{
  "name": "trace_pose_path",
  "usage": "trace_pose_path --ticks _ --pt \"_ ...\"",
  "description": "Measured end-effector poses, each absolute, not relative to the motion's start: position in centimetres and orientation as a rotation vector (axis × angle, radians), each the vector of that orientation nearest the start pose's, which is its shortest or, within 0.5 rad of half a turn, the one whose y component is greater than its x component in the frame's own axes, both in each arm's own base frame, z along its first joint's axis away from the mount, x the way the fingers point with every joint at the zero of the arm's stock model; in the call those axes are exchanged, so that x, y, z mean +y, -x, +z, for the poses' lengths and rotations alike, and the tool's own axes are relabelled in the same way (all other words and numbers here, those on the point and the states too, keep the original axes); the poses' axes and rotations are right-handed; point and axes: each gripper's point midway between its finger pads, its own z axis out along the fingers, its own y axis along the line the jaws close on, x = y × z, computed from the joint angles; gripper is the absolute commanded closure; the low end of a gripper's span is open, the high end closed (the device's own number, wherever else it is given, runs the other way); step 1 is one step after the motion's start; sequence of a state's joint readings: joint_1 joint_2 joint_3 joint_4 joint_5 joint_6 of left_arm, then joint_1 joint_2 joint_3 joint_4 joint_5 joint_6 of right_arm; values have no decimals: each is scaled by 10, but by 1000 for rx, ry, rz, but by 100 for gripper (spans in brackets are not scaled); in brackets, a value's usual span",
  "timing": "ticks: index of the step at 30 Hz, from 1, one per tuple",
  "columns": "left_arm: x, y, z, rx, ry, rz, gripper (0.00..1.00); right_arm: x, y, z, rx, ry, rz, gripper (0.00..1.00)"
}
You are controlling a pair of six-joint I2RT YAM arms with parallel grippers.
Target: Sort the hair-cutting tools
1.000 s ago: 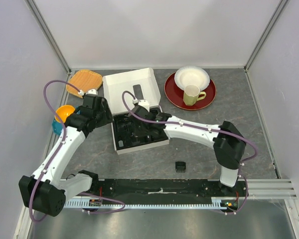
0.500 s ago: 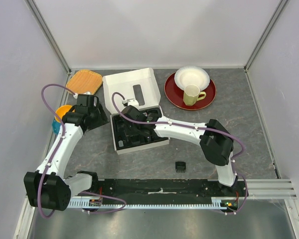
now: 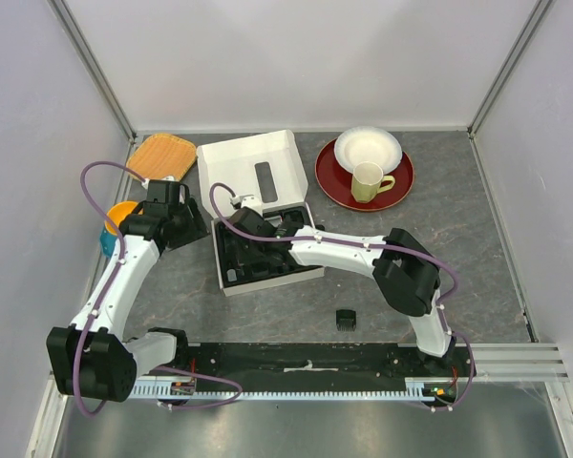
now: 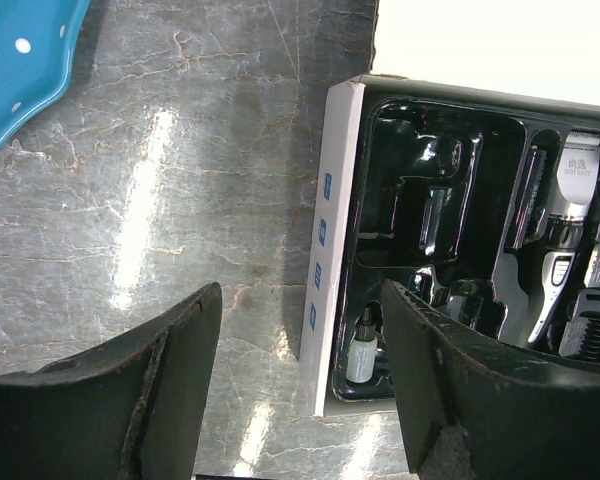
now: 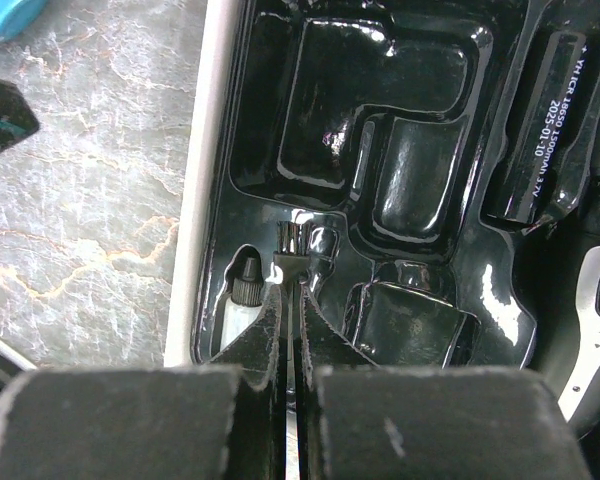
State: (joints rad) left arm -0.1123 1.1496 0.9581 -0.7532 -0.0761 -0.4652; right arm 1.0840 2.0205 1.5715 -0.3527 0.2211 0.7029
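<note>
The white box holds a black moulded tray point(image 3: 272, 272). My right gripper point(image 5: 291, 292) reaches into the tray's near left corner and is shut on the thin black cleaning brush point(image 5: 293, 240), whose bristles stick out past the fingertips. In the top view that gripper point(image 3: 246, 256) is over the left half of the tray. The black and silver clipper point(image 4: 570, 225) lies in the tray's middle slot. One small black comb attachment point(image 3: 345, 318) sits on the table in front of the box. My left gripper point(image 4: 302, 300) hangs open just left of the box, holding nothing.
A small white oil bottle point(image 5: 240, 305) lies in the tray beside the brush. The box lid point(image 3: 253, 167) stands open behind. A wooden dish point(image 3: 162, 156) and blue and orange bowls point(image 3: 119, 224) are at left. A red plate with bowl and cup point(image 3: 365, 172) is at back right.
My left gripper has barely moved. The right arm has reached further left across the tray, still shut.
</note>
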Motion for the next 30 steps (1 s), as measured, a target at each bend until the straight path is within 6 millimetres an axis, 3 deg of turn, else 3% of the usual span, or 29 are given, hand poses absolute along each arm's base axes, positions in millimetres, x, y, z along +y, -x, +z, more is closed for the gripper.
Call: trace_pose_path --ticks 30 --pt "-37 -276 138 2486 456 -141 29 463 -254 80 2448 327 556 100"
